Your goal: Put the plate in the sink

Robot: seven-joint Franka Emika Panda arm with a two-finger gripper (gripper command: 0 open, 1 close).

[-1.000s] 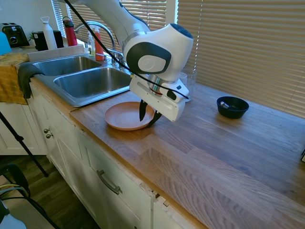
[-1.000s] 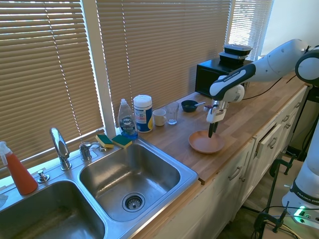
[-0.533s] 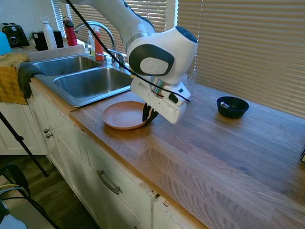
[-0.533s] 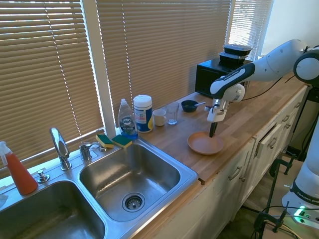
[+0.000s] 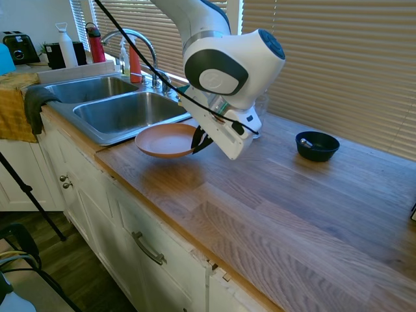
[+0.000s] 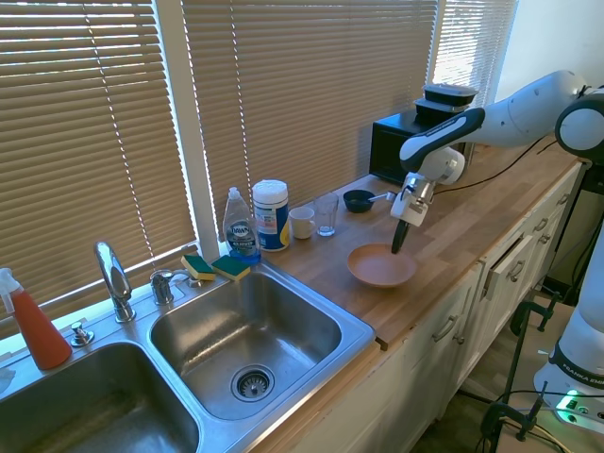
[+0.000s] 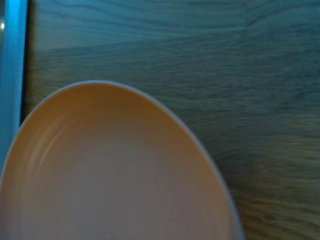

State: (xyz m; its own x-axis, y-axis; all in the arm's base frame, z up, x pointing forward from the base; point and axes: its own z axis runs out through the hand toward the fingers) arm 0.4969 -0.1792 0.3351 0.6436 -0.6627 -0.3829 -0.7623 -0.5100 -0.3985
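The peach-orange plate (image 5: 166,140) (image 6: 379,265) hangs a little above the wooden counter, tilted, just right of the sink's edge. My gripper (image 5: 202,138) (image 6: 399,243) is shut on the plate's rim on the side away from the sink. The plate (image 7: 110,175) fills most of the wrist view, with wood grain beyond it. The stainless double-basin sink (image 5: 123,110) (image 6: 247,326) lies to the left in the first exterior view, its near basin empty, with the curved faucet (image 5: 135,40) behind it.
A small dark bowl (image 5: 317,145) sits on the counter to the right. A glass (image 6: 327,214), a mug (image 6: 302,223), a wipes canister (image 6: 271,214), a soap bottle (image 6: 242,226) and sponges (image 6: 215,267) line the wall behind the sink. A cloth (image 5: 34,99) drapes the sink's far corner.
The gripper has lifted the plate off the counter and carried it a little toward the sink. The plate now tilts, and the wrist has turned and risen.
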